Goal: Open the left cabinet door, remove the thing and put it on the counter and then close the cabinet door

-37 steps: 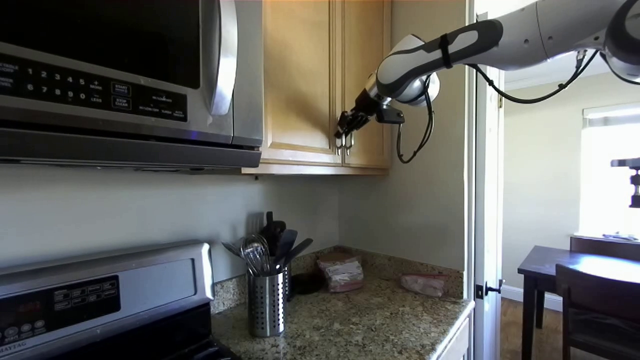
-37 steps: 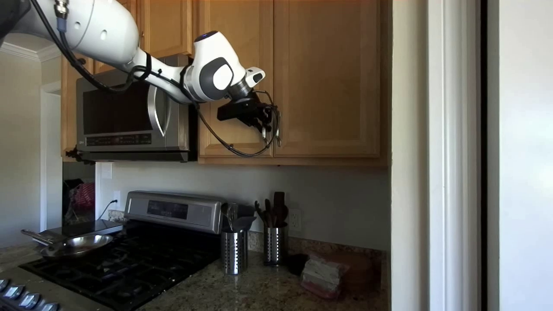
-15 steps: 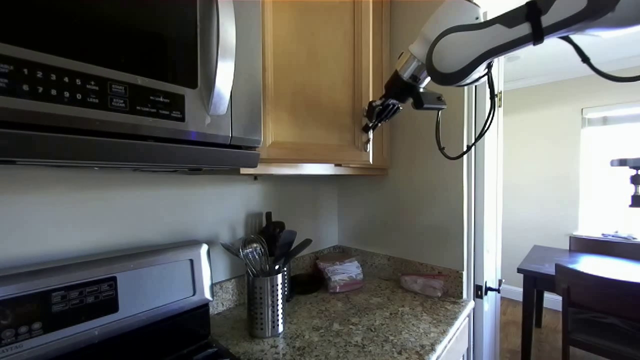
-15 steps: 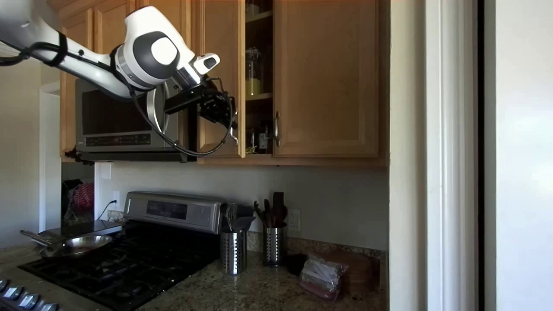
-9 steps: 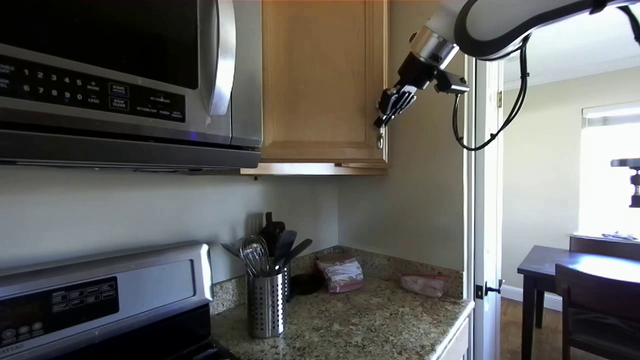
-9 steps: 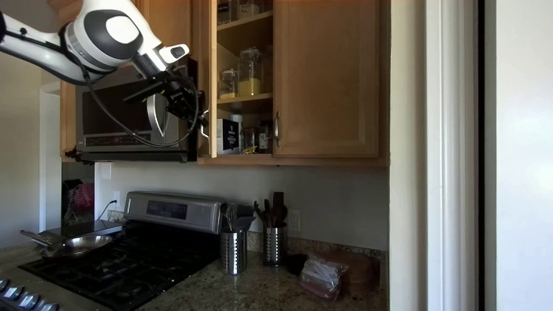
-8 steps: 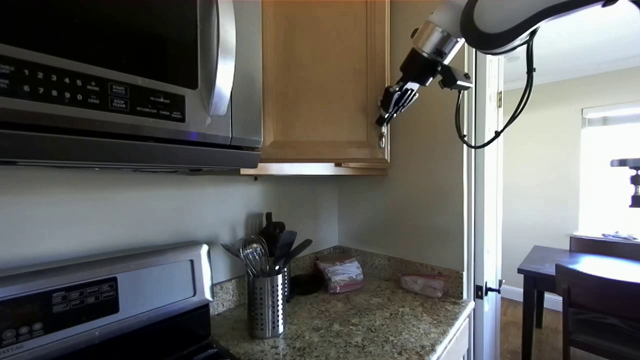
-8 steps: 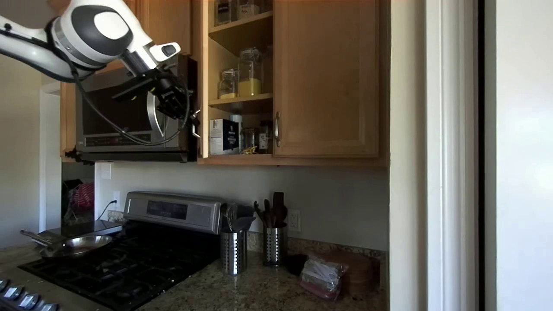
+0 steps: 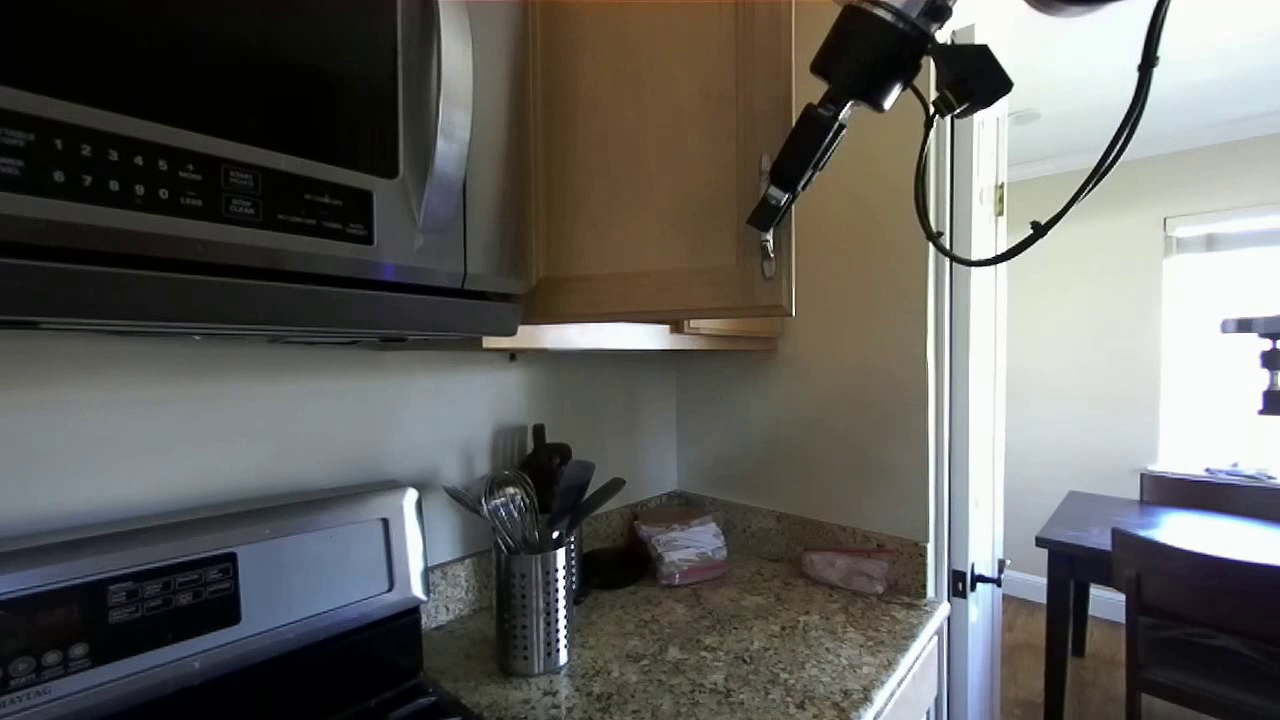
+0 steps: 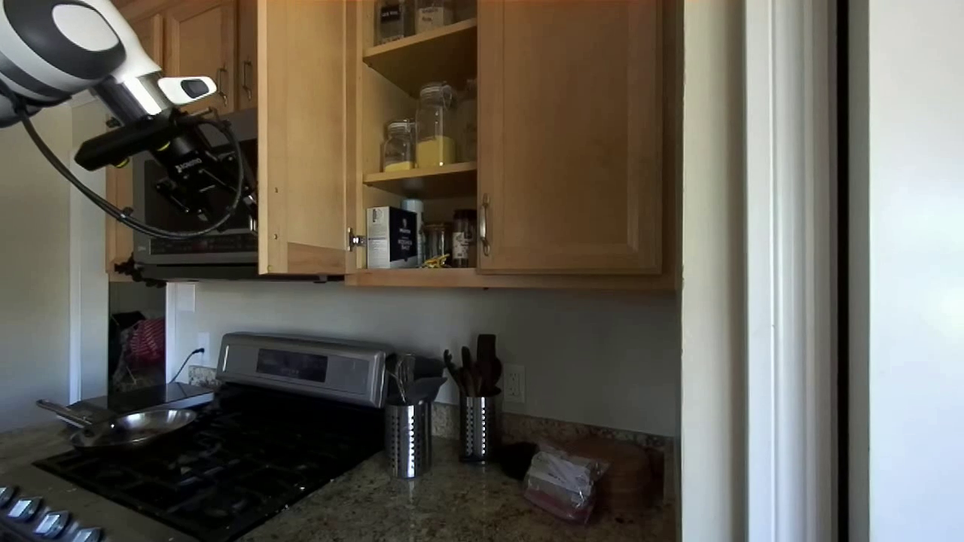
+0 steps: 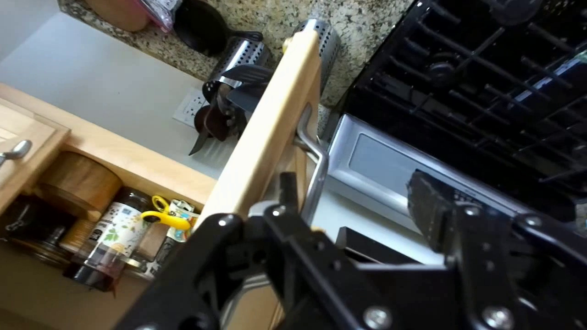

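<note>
The left cabinet door stands wide open in both exterior views (image 9: 640, 160) (image 10: 305, 135); its edge runs through the wrist view (image 11: 266, 123). My gripper (image 9: 775, 210) is at its silver bar handle (image 11: 316, 172). In the wrist view the jaws (image 11: 353, 201) are spread; one finger is between handle and door, the other is well apart on the outer side. The thing, a small yellow-handled object like scissors (image 11: 167, 217), lies on the cabinet's bottom shelf, and it shows small in an exterior view (image 10: 435, 261). The granite counter (image 9: 740, 640) is below.
A salt box (image 10: 392, 237) and jars (image 11: 110, 238) stand around the thing. The right door (image 10: 568, 135) is shut. The microwave (image 9: 490, 150) is beside the open door. Below are utensil cups (image 9: 533, 610), bagged items (image 10: 561, 482) and the stove (image 10: 226, 459).
The left cabinet door has swung from shut to wide open, showing the shelves. My gripper has moved back with the handle, toward the microwave side and away from the cabinet.
</note>
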Available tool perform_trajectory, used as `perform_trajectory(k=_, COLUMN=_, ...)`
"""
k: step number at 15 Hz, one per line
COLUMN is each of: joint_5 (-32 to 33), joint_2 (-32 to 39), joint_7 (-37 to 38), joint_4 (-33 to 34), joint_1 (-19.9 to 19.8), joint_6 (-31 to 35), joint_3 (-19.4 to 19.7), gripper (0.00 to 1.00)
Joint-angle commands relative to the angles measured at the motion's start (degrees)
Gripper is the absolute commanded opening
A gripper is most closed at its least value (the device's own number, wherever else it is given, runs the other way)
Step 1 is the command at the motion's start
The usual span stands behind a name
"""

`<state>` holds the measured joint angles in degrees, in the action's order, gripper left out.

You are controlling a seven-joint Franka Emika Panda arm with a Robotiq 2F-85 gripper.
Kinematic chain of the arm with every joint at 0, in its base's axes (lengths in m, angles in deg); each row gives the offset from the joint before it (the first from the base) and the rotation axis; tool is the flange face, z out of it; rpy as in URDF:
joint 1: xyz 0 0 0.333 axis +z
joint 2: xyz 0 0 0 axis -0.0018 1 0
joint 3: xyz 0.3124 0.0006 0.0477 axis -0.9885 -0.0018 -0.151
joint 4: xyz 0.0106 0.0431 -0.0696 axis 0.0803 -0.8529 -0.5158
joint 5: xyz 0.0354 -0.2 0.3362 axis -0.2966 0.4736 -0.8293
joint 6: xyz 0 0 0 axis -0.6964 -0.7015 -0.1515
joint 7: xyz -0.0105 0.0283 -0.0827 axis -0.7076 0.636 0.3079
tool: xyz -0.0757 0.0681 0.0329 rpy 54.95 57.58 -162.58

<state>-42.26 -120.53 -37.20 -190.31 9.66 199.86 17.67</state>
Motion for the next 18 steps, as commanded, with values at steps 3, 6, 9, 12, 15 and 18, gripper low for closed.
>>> perform_trajectory(k=3, joint_5=-2.2, joint_2=0.5, joint_7=-6.4, joint_4=-1.0, joint_1=2.1, joint_6=-8.1, joint_3=3.0, gripper=1.0)
perform_trajectory(k=6, joint_5=-1.2, joint_2=0.4, joint_7=-5.1, joint_4=0.1, joint_1=0.6, joint_6=-15.2, joint_3=2.7, gripper=1.0)
perform_trajectory(k=9, joint_5=0.1, joint_2=-0.5, joint_7=-3.7, joint_4=0.8, joint_1=-0.6, joint_6=-21.3, joint_3=2.6, gripper=1.0)
perform_trajectory(k=12, joint_5=2.1, joint_2=-1.4, joint_7=-2.4, joint_4=0.4, joint_1=-2.5, joint_6=-22.9, joint_3=3.3, gripper=1.0)
perform_trajectory(k=15, joint_5=4.3, joint_2=-0.6, joint_7=-0.2, joint_4=-0.9, joint_1=-5.4, joint_6=-18.0, joint_3=5.5, gripper=0.75)
perform_trajectory(k=18, joint_5=5.6, joint_2=2.1, joint_7=1.3, joint_4=-0.8, joint_1=-8.6, joint_6=-12.4, joint_3=8.1, gripper=0.58)
